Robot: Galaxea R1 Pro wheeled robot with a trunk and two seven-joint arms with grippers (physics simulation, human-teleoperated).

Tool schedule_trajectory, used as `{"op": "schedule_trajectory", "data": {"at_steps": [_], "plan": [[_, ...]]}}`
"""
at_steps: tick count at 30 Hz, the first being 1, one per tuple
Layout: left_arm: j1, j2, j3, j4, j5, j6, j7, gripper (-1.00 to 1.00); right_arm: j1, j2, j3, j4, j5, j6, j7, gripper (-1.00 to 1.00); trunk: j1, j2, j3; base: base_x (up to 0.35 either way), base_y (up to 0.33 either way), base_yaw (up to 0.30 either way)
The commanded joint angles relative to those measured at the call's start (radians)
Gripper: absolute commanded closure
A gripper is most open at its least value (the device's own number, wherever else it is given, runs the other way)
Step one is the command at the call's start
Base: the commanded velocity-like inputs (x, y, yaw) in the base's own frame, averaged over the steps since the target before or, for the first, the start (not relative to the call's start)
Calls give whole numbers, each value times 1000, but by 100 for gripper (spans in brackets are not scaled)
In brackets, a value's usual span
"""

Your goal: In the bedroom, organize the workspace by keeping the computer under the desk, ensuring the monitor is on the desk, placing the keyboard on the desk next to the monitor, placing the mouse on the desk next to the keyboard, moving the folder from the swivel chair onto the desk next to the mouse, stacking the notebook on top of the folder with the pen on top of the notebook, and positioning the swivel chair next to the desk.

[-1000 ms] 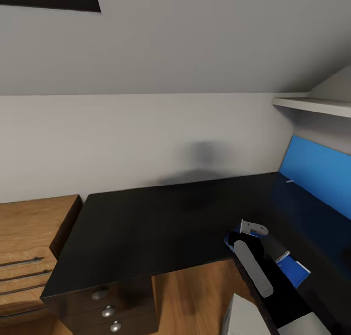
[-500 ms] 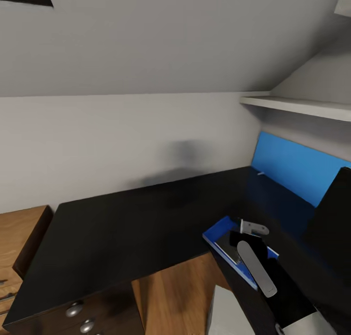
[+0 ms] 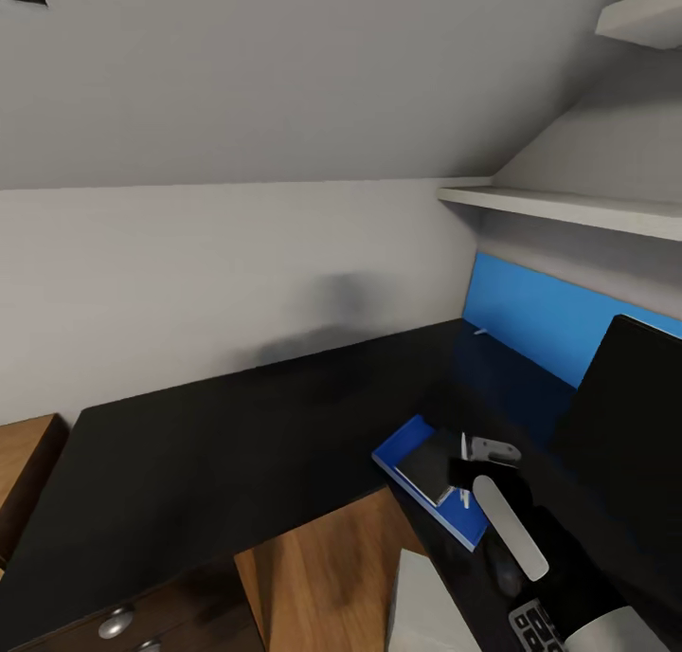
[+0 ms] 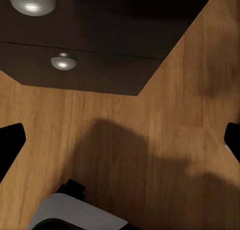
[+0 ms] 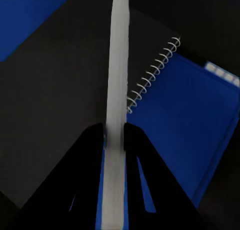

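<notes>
The blue folder lies on the black desk near its inner corner, with the dark grey notebook on top. My right gripper hovers just above them, shut on the white pen. In the right wrist view the pen points out over the spiral-bound notebook and the folder. The monitor stands on the desk at the right. A corner of the keyboard and the dark mouse sit beside my arm. The grey computer is below the desk. My left gripper is open over the wood floor.
A black drawer unit with silver knobs stands under the desk's left end. A blue panel lines the wall behind the desk, with white shelves above it under the sloped ceiling.
The head camera has swung right, so the desk slid left in view and the monitor, keyboard and mouse came in. My right gripper still holds the pen over the notebook.
</notes>
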Motion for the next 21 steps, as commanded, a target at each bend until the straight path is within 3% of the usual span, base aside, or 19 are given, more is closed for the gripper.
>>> {"op": "schedule_trajectory", "data": {"at_steps": [1,5,13,18,21], "plan": [[-1,1,-3,-2,10,-7,3,-100,-1,-4,3,0,-4,-1,14,100,0,-1,-1,0,0,-12],[-1,1,-3,-2,10,-7,2,-100,-1,-6,6,1,55,-4,77,100,0,-1,-1,0,0,-4],[-1,1,-3,-2,10,-7,2,-100,-1,-6,8,-5,77,-6,108,100,0,-1,-1,0,0,0],[-1,1,-3,-2,10,-7,2,-100,-1,-11,9,-2,87,-29,174,100,0,-1,-1,0,0,0],[-1,1,-3,-2,11,-7,2,-100,-1,-17,8,1,119,-42,221,100,0,-1,-1,0,0,0]]}}
